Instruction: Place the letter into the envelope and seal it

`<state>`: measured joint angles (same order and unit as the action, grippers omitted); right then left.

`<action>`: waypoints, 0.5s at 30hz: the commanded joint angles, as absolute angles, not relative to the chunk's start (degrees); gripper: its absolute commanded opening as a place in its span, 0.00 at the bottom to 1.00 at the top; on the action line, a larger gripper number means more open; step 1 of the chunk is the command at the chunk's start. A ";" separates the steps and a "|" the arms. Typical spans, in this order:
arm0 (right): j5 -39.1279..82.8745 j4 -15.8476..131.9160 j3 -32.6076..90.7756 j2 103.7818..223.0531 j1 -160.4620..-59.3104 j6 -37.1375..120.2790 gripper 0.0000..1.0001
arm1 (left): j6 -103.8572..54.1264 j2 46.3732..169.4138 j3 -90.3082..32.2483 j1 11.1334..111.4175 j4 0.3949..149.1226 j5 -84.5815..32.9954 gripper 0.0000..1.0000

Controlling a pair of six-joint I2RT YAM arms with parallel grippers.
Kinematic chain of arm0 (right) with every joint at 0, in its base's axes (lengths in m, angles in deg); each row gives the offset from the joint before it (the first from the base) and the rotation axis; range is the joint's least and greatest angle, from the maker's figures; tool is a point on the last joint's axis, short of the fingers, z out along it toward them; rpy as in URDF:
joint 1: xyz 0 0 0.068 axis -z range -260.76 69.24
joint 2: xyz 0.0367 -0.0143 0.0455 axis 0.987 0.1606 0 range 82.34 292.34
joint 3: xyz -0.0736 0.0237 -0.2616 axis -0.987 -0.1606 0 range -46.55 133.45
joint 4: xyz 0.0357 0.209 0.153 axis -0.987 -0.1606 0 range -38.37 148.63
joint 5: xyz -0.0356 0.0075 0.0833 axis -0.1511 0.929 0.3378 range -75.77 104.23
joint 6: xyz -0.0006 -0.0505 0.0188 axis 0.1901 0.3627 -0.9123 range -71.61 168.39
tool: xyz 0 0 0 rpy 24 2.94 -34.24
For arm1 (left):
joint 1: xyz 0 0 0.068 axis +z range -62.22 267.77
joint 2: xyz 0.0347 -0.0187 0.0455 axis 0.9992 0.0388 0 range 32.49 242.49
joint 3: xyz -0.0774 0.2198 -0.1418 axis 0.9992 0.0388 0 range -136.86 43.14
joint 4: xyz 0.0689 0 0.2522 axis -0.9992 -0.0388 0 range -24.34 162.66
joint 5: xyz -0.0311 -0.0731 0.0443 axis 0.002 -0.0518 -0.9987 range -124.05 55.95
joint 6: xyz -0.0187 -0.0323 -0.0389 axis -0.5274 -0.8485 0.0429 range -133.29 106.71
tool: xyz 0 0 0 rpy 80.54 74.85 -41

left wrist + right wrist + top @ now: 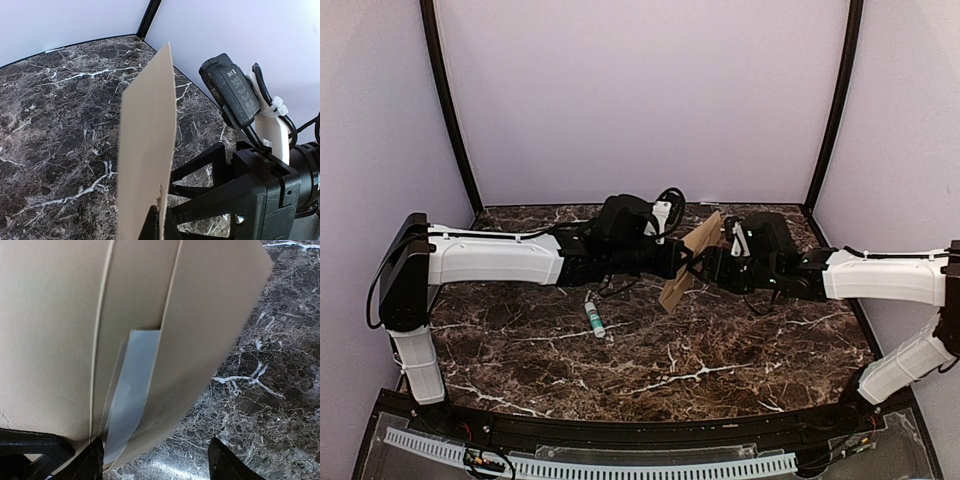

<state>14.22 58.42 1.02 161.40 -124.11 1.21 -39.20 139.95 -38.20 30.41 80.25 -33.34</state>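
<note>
The brown envelope (690, 262) is held up off the table between the two arms, tilted on edge. My left gripper (676, 262) is shut on its lower edge; in the left wrist view the fingers (150, 225) pinch the envelope (147, 150). My right gripper (713, 268) faces it from the right with jaws wide open (157, 462). The envelope (210, 315) fills the right wrist view, its edge by the left fingertip (92, 460). A pale grey strip (130, 390) shows between its folds. No cream bordered letter can be made out.
A small white-and-green tube (594, 318) lies on the dark marble table (720, 370) in front of the left arm. The right arm's wrist camera (232, 90) sits close to the envelope. Walls and black posts (450, 110) enclose the back.
</note>
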 commanded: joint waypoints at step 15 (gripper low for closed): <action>17.68 67.61 -2.74 158.83 -122.95 3.76 0.69 | -40.36 135.67 -37.08 29.33 83.54 -27.59 0.00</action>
